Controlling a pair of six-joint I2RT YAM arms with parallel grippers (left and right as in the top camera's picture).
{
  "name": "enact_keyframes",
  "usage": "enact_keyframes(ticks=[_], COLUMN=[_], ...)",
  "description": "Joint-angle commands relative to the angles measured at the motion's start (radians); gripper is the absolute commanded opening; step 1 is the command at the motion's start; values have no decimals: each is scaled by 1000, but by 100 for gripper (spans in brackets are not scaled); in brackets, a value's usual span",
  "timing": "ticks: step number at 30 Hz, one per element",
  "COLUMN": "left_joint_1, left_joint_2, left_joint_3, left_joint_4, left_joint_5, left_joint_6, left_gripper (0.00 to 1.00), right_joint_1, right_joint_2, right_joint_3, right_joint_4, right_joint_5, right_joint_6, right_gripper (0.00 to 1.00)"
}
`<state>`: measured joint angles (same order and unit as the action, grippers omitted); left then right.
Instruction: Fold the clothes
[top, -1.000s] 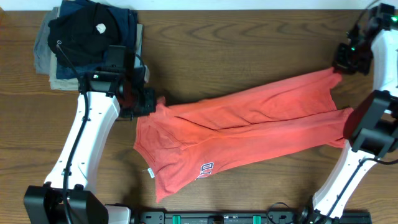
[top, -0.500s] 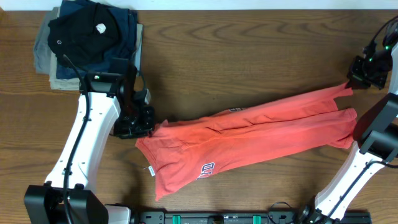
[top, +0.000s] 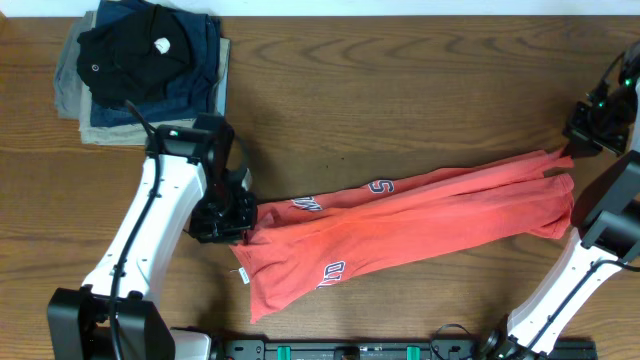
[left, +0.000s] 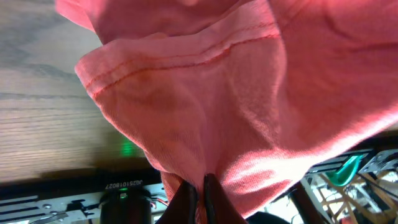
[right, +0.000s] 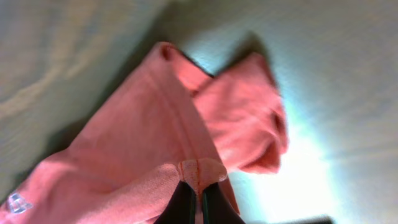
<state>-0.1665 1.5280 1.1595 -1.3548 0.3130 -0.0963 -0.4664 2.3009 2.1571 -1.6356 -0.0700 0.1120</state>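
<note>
- Overhead view: the T-shirt (top: 400, 225) lies on the table (top: 400, 80) as a long, narrow band, pulled out between the two arms.
- Its long axis runs across the table from the left gripper (top: 240, 222) at the near-left end up to the right gripper (top: 575, 148) at the far-right end, tilted slightly away from the front edge.
- Left wrist view: the jaws are pinched together on a hemmed fold of red cloth, which bunches and hangs from that pinch.
- Right wrist view: the jaws are likewise clamped on a thin edge of the shirt, with the rest trailing away over the table.
- White lettering (top: 378, 187) shows on the far edge of the band, and a small logo (top: 332, 270) sits near the front edge, where loose cloth spreads flat below the left gripper.
- A pile of folded garments (top: 140, 65) sits in the far-left corner, well apart from the shirt.
- Each arm holds its own end, so neither is nearer; the next move likely turns on laying this taut line down square to the table's front.
</note>
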Motion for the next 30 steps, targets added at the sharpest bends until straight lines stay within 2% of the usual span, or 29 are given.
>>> enact_keyframes(ticks=[1, 6, 17, 21, 23, 24, 26, 29, 30], left_joint_1=[-5, -5, -5, -5, -5, -5, -5, -5, -5], left_joint_2=[-6, -6, -6, -6, -6, -6, -6, -6, -6], left_joint_3=[-54, -112, -127, -127, -128, -129, -136, -158, -166], left_joint_4=[11, 47, 58, 57, 53, 51, 51, 52, 52], left_joint_5=[-3, 18, 65, 65, 65, 65, 65, 72, 81], left_joint_6=[13, 13, 6, 6, 6, 6, 6, 6, 6], left_gripper=[6, 6, 6, 7, 23, 35, 64, 78, 83], right_joint_1=[-20, -20, -19, -19, -19, -19, -19, -19, -19], right_joint_2=[-39, -39, -39, -39, -39, -39, -39, -39, -39], right_joint_3=[21, 20, -40, -73, -75, -75, -75, -75, -75], right_joint_4=[-24, -61, -63, -63, -63, -62, -62, -59, -59], right_joint_5=[161, 256, 277, 278, 284, 284, 284, 283, 283], right_joint_6=[68, 101, 120, 120, 120, 120, 120, 120, 120], right_gripper=[1, 1, 1, 12, 17, 18, 20, 30, 40])
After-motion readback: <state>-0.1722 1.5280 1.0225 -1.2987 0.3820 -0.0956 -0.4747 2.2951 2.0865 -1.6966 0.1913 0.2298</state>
